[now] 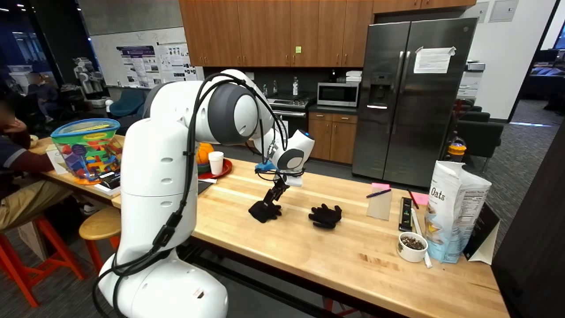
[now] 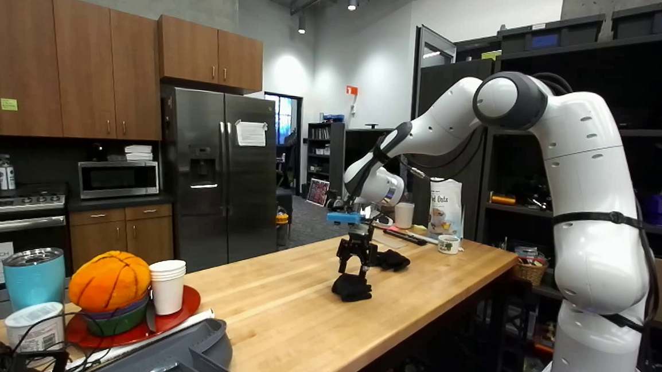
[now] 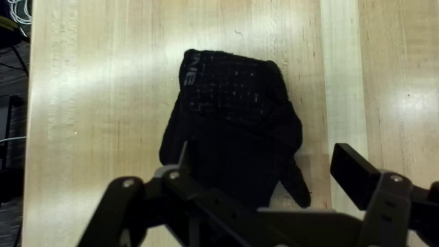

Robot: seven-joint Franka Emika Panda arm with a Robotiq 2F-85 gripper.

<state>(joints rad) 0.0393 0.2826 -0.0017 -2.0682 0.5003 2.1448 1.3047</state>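
Note:
A black glove (image 1: 263,213) lies on the wooden table (image 1: 300,247). It also shows in an exterior view (image 2: 351,289) and, with a printed cuff, in the wrist view (image 3: 233,113). My gripper (image 1: 272,198) is directly over this glove, pointing down, as an exterior view (image 2: 353,272) also shows. In the wrist view the gripper (image 3: 269,168) is open, with one finger over the glove and the other finger beside it over bare wood. The lower part of the glove is hidden behind the gripper there. I cannot tell whether the fingers touch it. A second black glove (image 1: 325,216) lies nearby.
An oats bag (image 1: 454,212), a small cup of dark bits (image 1: 412,247), a black marker box (image 1: 405,214) and a brown paper piece (image 1: 379,205) stand or lie at one end. A red plate (image 2: 190,301), stacked white cups (image 2: 167,288) and a grey tray (image 2: 200,350) are at the other.

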